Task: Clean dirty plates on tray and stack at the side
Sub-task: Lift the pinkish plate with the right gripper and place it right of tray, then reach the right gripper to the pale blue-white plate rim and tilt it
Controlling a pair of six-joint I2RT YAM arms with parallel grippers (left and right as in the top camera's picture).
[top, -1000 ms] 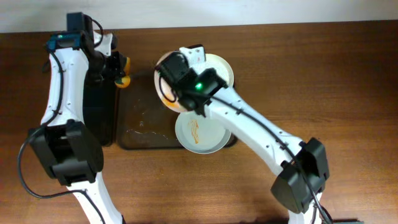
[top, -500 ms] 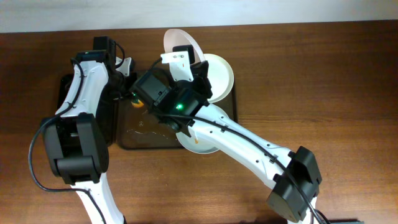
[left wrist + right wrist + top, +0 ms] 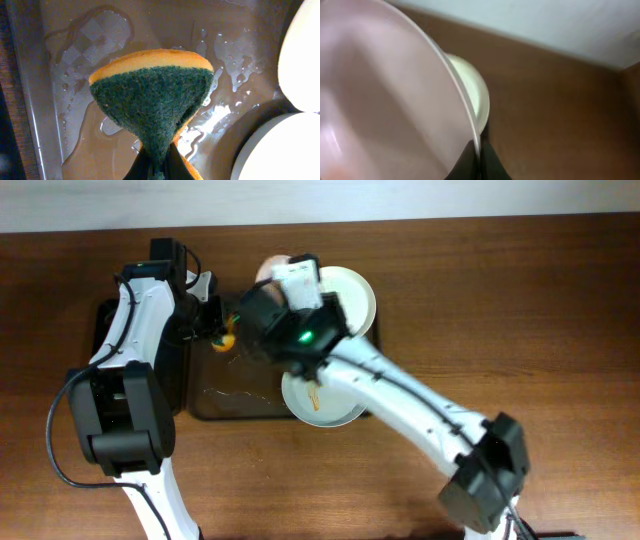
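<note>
Overhead: the left gripper (image 3: 222, 337) is shut tight on a sponge (image 3: 229, 338) above the tray (image 3: 225, 402). A lifted plate (image 3: 268, 270) is held up by the right gripper (image 3: 283, 277), mostly hidden by the arm. A smeared plate (image 3: 322, 395) lies on the tray. Moving the lifted plate seems to be the step; next it must be set down.

Left wrist: the sponge (image 3: 152, 100) is pinched and folded.

Right wrist: the plate's rim is nipped by closed fingers. Dirt cannot be made out in the blur.

Smeared plate (image 3: 305, 400) on tray (image 3: 225, 392); second plate (image 3: 385, 100) seemingly tilted.
</note>
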